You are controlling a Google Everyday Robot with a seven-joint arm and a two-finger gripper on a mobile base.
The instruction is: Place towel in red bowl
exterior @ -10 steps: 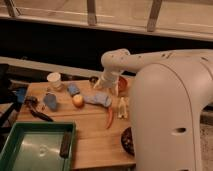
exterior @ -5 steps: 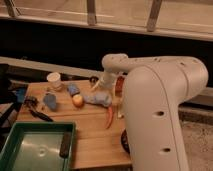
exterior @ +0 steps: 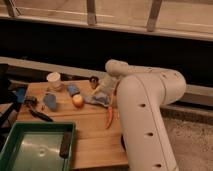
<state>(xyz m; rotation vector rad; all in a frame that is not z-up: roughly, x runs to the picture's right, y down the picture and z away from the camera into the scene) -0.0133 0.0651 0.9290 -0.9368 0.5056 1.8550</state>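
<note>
The towel [exterior: 98, 100] is a crumpled blue-grey cloth lying on the wooden table [exterior: 90, 135], right of an orange fruit [exterior: 78, 101]. My gripper [exterior: 102, 86] is at the end of the white arm, right above the towel's far edge and close to it or touching it. A red sliver [exterior: 116, 91] shows just right of the gripper against the arm. It may be the red bowl's rim, but the arm hides most of it.
An orange carrot [exterior: 109, 118] lies below the towel. A white cup [exterior: 53, 79], a small dark can [exterior: 93, 80], blue objects [exterior: 50, 101] and a black tool [exterior: 40, 115] are to the left. A green tray [exterior: 30, 147] is at the front left. My arm's body [exterior: 150, 120] covers the table's right side.
The gripper has come down toward the towel. The arm's body has swung in and now hides more of the table's right side. The towel has not moved.
</note>
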